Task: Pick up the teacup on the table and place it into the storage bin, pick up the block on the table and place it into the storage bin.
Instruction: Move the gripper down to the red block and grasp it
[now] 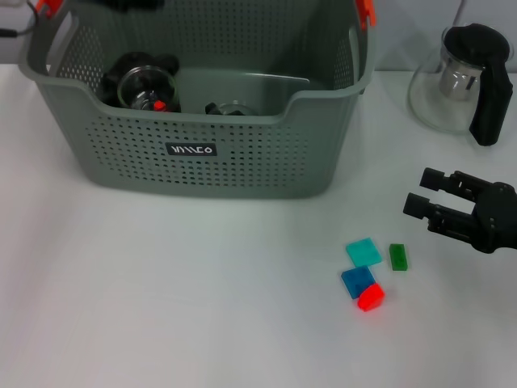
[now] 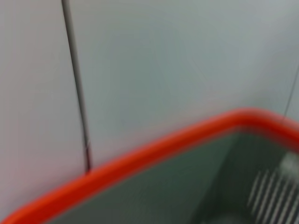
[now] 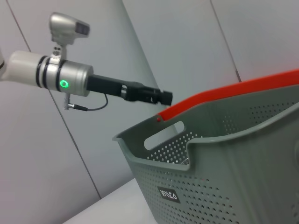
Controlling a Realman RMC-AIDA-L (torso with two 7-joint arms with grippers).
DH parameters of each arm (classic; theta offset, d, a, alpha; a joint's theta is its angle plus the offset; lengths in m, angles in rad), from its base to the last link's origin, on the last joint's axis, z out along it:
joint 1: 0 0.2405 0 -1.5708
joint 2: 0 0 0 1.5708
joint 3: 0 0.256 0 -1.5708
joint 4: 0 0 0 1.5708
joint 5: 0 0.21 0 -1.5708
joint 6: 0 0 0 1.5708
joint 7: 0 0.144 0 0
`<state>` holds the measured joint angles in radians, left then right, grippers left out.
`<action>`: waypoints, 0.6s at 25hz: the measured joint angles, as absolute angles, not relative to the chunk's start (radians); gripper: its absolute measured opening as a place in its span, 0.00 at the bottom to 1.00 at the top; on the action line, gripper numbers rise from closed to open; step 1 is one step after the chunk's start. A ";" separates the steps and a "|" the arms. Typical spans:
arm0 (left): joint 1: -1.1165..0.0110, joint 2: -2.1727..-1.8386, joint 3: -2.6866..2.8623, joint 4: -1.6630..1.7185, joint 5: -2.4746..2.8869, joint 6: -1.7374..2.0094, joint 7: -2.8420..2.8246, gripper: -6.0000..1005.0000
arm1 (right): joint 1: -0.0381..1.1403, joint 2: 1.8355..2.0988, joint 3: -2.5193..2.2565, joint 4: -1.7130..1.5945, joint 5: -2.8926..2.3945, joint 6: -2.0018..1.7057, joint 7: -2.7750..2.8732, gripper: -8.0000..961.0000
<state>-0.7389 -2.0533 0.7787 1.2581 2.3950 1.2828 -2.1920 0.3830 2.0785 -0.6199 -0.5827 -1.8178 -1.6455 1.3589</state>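
Now | white table (image 1: 161, 307) | storage bin (image 1: 202, 162) | grey wall panels (image 3: 154, 46)

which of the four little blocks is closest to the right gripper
The dark green block, alone on the cluster's right, nearest the right gripper; the others lie farther left.

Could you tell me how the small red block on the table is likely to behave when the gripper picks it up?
The red block looks rigid and probably light. It lies low against the blue block, so closing fingers may nudge that neighbour. Its glossy surface might slip. The right gripper hovers open nearby.
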 joint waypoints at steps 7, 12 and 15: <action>-0.579 -2.059 0.623 1.079 1.647 1.558 -1.869 0.70 | 0.385 2.082 -0.614 -0.582 -1.818 -1.643 1.358 0.79; -0.530 -2.058 0.551 0.865 1.537 1.819 -1.605 0.72 | 0.387 2.081 -0.613 -0.582 -1.818 -1.641 1.359 0.79; -0.464 -2.091 0.567 0.821 1.663 1.845 -1.445 0.72 | 0.386 2.081 -0.613 -0.582 -1.817 -1.641 1.359 0.79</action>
<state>-0.4642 -2.0907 0.5666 0.8206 1.6634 1.8452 -1.4455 0.3856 2.0807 -0.6134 -0.5823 -1.8173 -1.6412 1.3593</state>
